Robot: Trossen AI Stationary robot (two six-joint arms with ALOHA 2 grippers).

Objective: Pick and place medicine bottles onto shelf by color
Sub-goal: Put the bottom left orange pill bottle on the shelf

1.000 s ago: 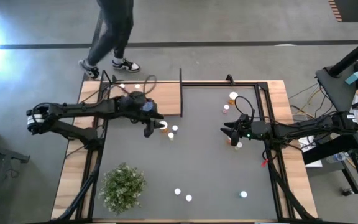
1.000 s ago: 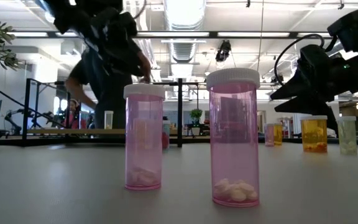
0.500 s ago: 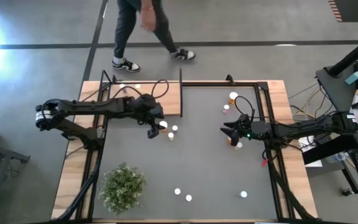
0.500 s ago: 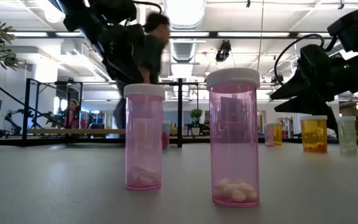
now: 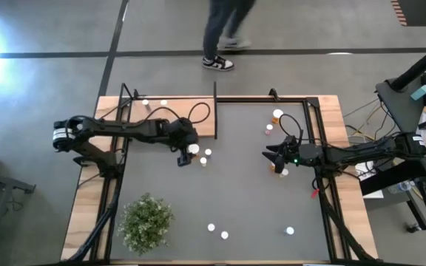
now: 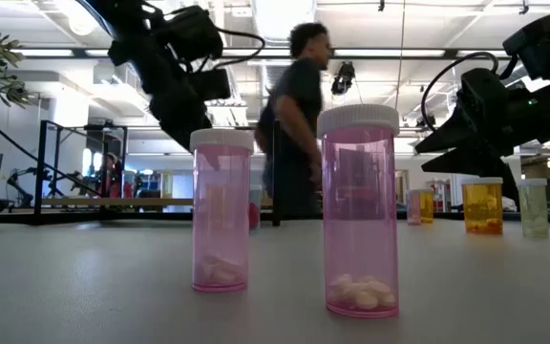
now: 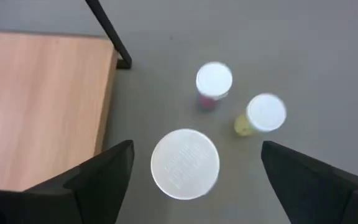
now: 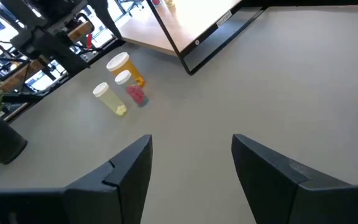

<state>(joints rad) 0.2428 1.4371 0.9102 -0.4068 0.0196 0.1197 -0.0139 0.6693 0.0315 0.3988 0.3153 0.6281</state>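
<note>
Left wrist view looks straight down on a large white-capped bottle centred between the left gripper's spread, empty fingers; two smaller bottles, one pink and one yellowish, stand just beyond it, and the shelf lies beside one finger; the bottle looks light, rigid and smooth, so it is best pinched across the body below the cap; the right gripper waits well apart, half open and empty.
</note>
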